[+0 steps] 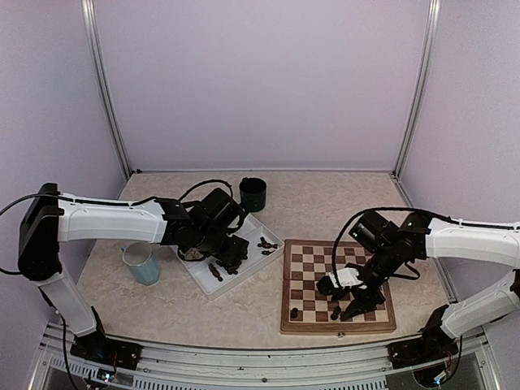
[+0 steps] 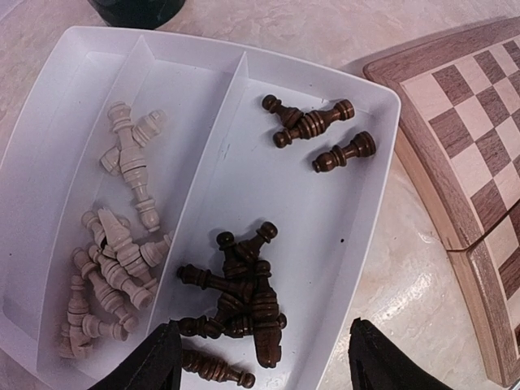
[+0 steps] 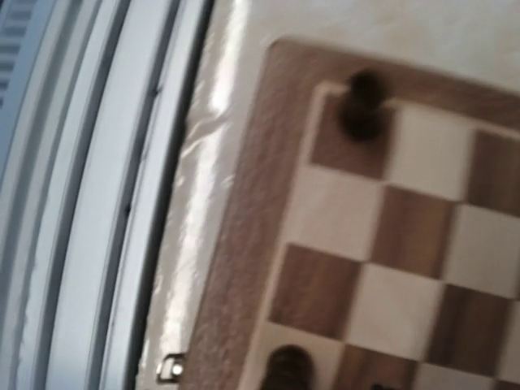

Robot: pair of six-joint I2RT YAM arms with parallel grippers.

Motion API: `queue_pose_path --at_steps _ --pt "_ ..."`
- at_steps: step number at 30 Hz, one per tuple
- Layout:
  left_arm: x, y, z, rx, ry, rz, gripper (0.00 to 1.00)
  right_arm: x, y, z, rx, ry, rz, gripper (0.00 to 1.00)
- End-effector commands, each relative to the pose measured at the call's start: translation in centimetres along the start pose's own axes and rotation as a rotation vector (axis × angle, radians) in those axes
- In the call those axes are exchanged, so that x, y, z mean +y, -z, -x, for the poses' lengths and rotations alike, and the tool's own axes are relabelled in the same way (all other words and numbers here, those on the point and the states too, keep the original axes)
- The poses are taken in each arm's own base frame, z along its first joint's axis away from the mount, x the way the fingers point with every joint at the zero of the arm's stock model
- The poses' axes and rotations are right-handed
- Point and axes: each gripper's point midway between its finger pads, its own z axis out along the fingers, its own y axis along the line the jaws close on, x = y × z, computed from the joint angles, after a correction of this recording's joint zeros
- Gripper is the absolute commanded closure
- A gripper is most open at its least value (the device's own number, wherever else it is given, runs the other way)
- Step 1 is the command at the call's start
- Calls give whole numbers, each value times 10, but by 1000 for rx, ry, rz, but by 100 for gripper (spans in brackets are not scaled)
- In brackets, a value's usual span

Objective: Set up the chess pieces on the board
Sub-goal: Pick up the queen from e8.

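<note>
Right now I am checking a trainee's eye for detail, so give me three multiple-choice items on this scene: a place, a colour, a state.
1. Where in the white plastic tray do the dark brown wooden chessmen lie?
A. spilled across both compartments.
B. in their own compartment, nearer the square wooden chessboard.
C. outside it altogether.

2. What colour are the upright chessmen on the chessboard?
A. dark brown.
B. pale beige.
C. both.

3. How is the left gripper?
A. shut on a chessman.
B. open over the chessboard.
C. open over the dark chessmen, holding nothing.

Key:
1 B, a wall parts them from the pale beige wooden chessmen.
2 A, only dark ones show there.
3 C, its fingers stand apart, gripping nothing.
</note>
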Motion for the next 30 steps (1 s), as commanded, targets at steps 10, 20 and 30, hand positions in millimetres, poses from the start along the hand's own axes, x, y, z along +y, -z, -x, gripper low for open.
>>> queue_pose_path --at_steps 10,20,30 --pt "-3 -2 7 -3 -5 -8 30 -4 -24 -8 63 32 -7 71" --pt "-8 -12 4 18 -12 -24 30 5 -1 -15 116 63 -59 100" --pt "-15 -20 3 20 -7 -51 30 15 1 -27 123 53 -76 100"
